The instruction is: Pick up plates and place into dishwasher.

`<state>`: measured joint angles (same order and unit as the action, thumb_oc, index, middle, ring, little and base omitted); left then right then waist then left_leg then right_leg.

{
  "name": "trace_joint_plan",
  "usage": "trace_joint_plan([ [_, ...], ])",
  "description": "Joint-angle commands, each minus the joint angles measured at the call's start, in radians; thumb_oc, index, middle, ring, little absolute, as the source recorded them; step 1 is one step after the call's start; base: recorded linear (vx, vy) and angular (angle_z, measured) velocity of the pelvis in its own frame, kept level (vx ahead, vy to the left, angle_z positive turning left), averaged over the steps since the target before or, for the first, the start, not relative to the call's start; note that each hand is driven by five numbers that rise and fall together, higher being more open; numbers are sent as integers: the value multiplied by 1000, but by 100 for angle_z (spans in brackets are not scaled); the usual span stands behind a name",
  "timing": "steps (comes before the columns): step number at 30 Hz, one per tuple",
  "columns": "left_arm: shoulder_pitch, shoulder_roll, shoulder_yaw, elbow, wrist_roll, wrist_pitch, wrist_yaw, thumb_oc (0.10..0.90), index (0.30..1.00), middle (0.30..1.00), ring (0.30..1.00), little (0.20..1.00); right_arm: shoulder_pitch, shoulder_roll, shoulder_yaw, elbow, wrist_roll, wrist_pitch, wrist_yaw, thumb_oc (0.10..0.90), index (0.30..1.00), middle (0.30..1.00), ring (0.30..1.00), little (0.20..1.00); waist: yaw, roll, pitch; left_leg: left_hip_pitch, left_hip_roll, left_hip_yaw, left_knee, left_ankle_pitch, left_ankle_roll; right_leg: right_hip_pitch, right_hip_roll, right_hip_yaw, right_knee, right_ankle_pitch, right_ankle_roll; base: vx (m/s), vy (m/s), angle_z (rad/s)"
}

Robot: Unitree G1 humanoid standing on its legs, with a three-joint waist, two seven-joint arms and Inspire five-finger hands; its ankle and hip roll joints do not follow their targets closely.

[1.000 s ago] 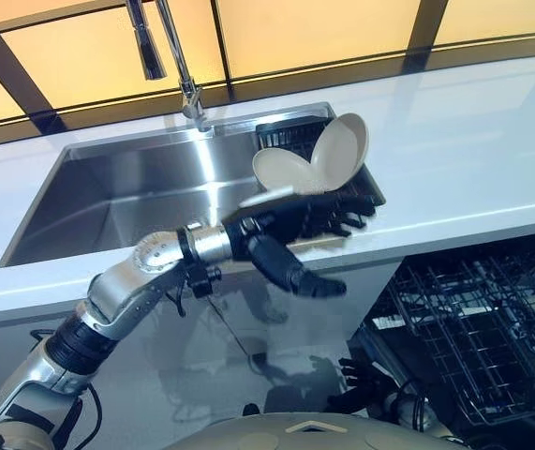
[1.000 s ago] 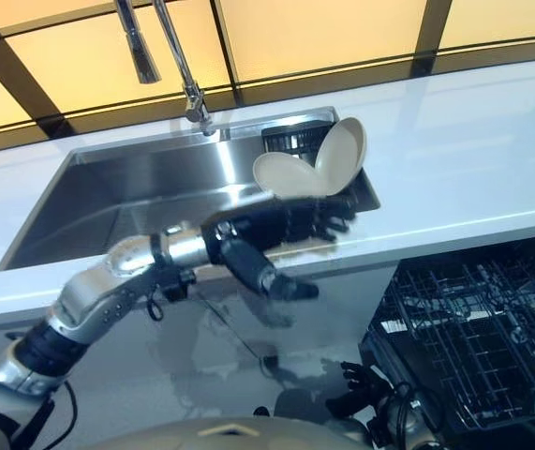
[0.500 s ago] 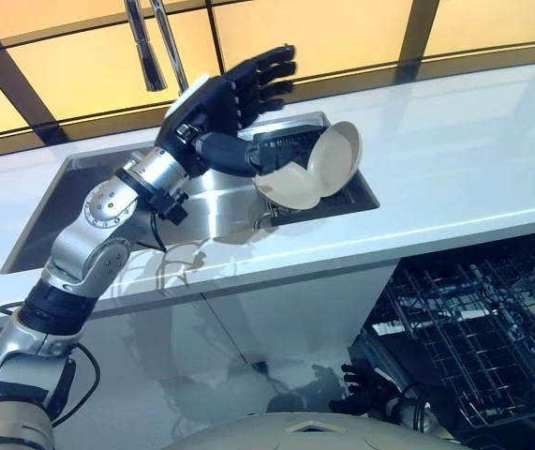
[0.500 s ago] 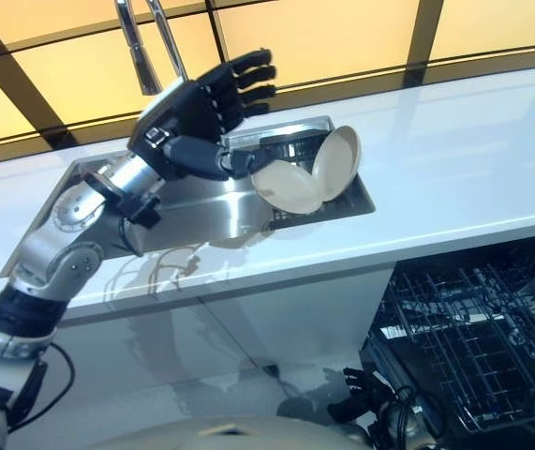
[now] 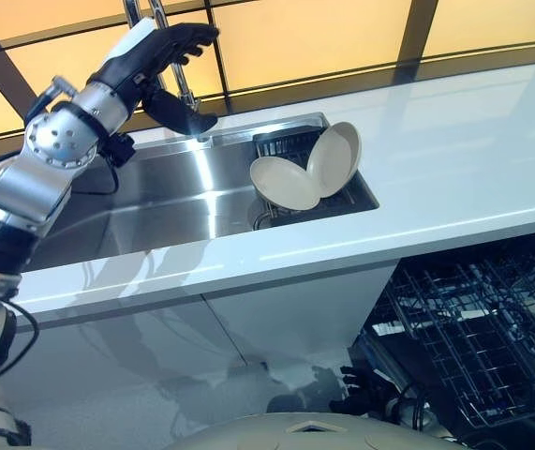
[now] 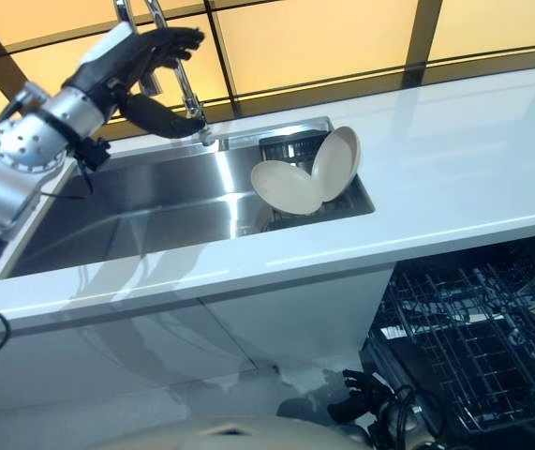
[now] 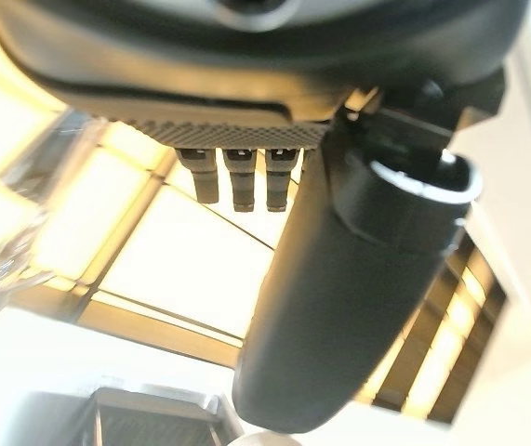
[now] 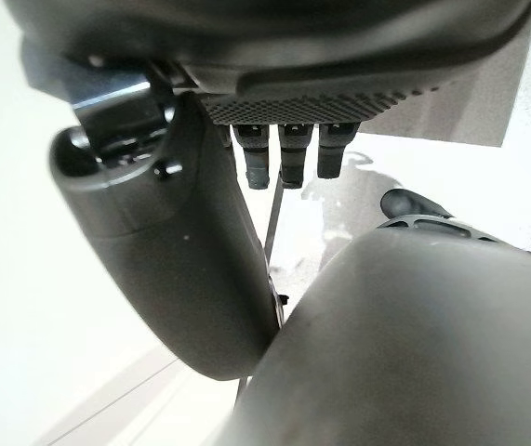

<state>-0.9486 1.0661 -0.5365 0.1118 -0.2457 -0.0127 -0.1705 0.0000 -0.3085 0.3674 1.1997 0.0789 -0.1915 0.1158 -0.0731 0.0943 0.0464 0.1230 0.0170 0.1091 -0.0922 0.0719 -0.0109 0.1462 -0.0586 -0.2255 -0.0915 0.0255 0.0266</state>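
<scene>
Two cream plates lean against each other in a black rack (image 5: pixel 290 142) at the right end of the sink: the front plate (image 5: pixel 286 182) tilts left, the rear plate (image 5: pixel 334 157) stands behind it to the right. My left hand (image 5: pixel 159 52) is raised high at the far left by the faucet, well away from the plates, open and holding nothing. In the left wrist view its thumb (image 7: pixel 339 307) and fingers (image 7: pixel 237 172) stretch toward the window. My right hand (image 5: pixel 365 389) hangs low beside the dishwasher, open and empty.
The steel sink (image 5: pixel 155 197) is set in a white counter (image 5: pixel 454 159). A tall faucet (image 5: pixel 185 84) rises behind the sink beside my left hand. The open dishwasher's dark wire rack (image 5: pixel 473 328) sticks out below the counter at the lower right.
My left hand has swung from in front of the plates up and left to the faucet, empty throughout. Both plates stay in the rack. The right hand has not moved.
</scene>
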Motion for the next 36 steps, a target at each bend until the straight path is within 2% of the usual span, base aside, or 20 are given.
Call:
trace_joint_plan([
  [1, -248, 56, 20, 91, 53, -86, -5, 800, 900, 900, 900, 900, -12, 5, 22, 2, 17, -20, 19, 800, 900, 900, 900, 900, -25, 17, 5, 30, -49, 51, 5, -117, 22, -34, 33, 25, 60, -67, 51, 28, -12, -7],
  [5, -283, 64, -31, 132, 63, -87, -13, 800, 900, 900, 900, 900, -7, -2, 18, -3, 17, -22, 11, 800, 900, 900, 900, 900, -39, 24, 13, 30, -52, 59, 5, -118, 24, -40, 33, 35, 58, -61, 55, 12, -2, -13],
  [6, -295, 63, -43, 165, 22, -71, -12, 800, 900, 900, 900, 900, -2, -6, 16, -10, 14, -24, 7, 800, 900, 900, 900, 900, -48, 28, 18, 29, -53, 66, 5, -117, 24, -44, 32, 43, 57, -56, 57, 4, 7, -9],
  [10, -292, 50, -37, 252, -68, -93, 4, 800, 900, 900, 900, 900, 3, -14, 15, -23, 9, -35, -4, 800, 900, 900, 900, 900, -62, 36, 27, 28, -55, 77, 5, -116, 25, -52, 31, 53, 58, -50, 60, 2, 11, -7],
  [12, -285, 44, -34, 320, -34, -141, 8, 800, 900, 900, 900, 900, 1, -22, 14, -31, -4, -38, -7, 800, 900, 900, 900, 900, -71, 43, 33, 29, -56, 85, 5, -115, 25, -55, 31, 60, 59, -47, 60, 7, 25, -11],
  [15, -291, 44, -48, 375, -3, -171, 6, 800, 900, 900, 900, 900, 3, -28, 13, -39, -14, -40, -9, 800, 900, 900, 900, 900, -79, 47, 38, 28, -57, 94, 5, -113, 26, -60, 29, 65, 61, -44, 62, 4, 17, -11],
  [16, -305, 49, -77, 407, 55, -201, -1, 800, 900, 900, 900, 900, 4, -33, 12, -46, -17, -37, -10, 800, 900, 900, 900, 900, -87, 50, 42, 29, -56, 103, 5, -112, 25, -64, 28, 70, 62, -42, 63, 7, 17, -9],
  [20, -329, 59, -129, 433, 127, -233, -27, 800, 900, 900, 900, 900, 8, -44, -1, -49, -19, -41, -8, 800, 900, 900, 900, 900, -99, 53, 47, 29, -56, 116, 6, -111, 25, -67, 27, 78, 59, -38, 67, 3, 4, -1],
  [27, -335, 72, -176, 452, 168, -229, -62, 800, 900, 900, 900, 900, 11, -58, -10, -52, -36, -46, 1, 800, 900, 900, 900, 900, -105, 60, 55, 27, -56, 124, 11, -109, 25, -69, 26, 83, 60, -36, 68, 2, 3, 0],
  [36, -290, 77, -144, 467, 155, -247, -106, 800, 900, 900, 900, 900, 5, -65, -11, -58, -54, -40, 4, 800, 900, 900, 900, 900, -96, 67, 64, 21, -61, 116, 23, -109, 26, -70, 23, 74, 72, -44, 63, 0, 0, 0],
])
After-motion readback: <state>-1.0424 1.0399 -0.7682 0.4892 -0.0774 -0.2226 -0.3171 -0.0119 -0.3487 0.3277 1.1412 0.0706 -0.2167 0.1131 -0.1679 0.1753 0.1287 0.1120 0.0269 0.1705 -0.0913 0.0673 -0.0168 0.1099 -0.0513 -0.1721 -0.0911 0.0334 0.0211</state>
